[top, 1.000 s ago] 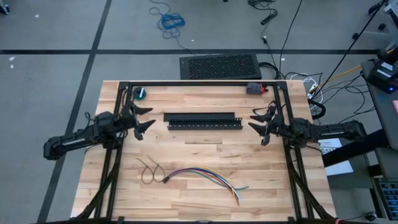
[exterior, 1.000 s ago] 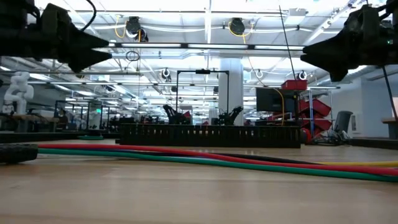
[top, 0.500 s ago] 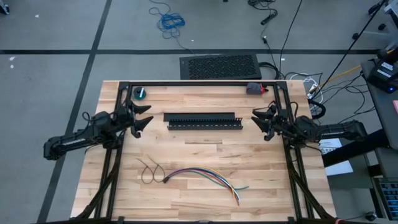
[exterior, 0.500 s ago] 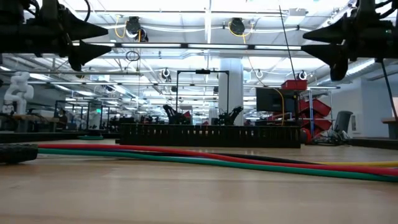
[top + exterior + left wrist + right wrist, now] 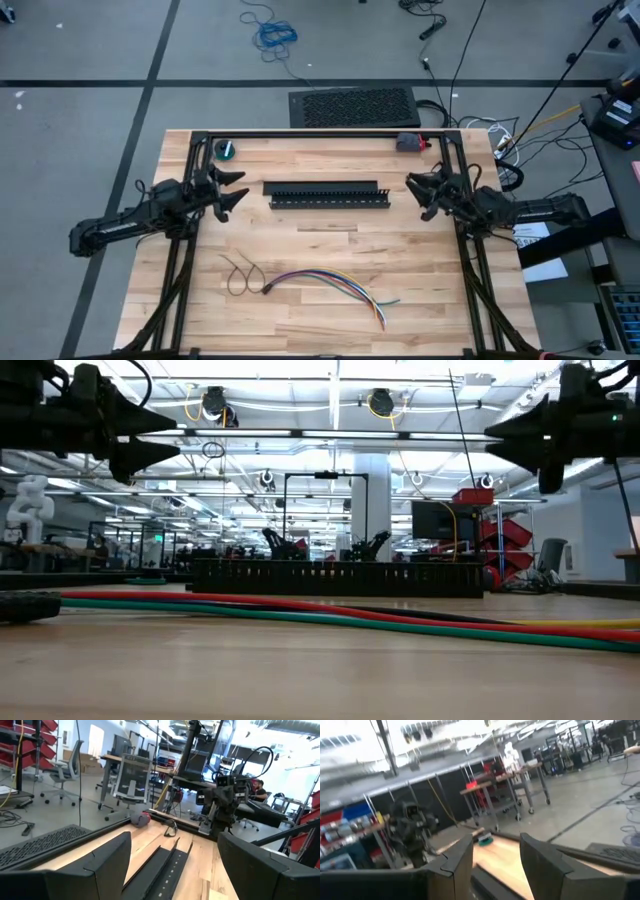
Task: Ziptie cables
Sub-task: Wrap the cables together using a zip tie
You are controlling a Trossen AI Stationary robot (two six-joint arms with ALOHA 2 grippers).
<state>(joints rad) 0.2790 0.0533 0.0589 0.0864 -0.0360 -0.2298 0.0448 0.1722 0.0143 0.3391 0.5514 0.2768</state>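
Multicoloured thin-wire cables (image 5: 330,283) lie untouched on the wooden table's (image 5: 420,300) near half, dark looped plastic zipties (image 5: 241,274) just beside them.
Left gripper (image 5: 232,189) and right gripper (image 5: 417,195) hover at either end of the black slotted duct (image 5: 327,194) (both spread open, empty).

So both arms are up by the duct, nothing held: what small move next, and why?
Probably bring the left tool down toward the zipties. Both tools are open and empty, level with the duct, while the zipties lie loose beside the cables on the left arm's side. The right tool could then reach for the cables.
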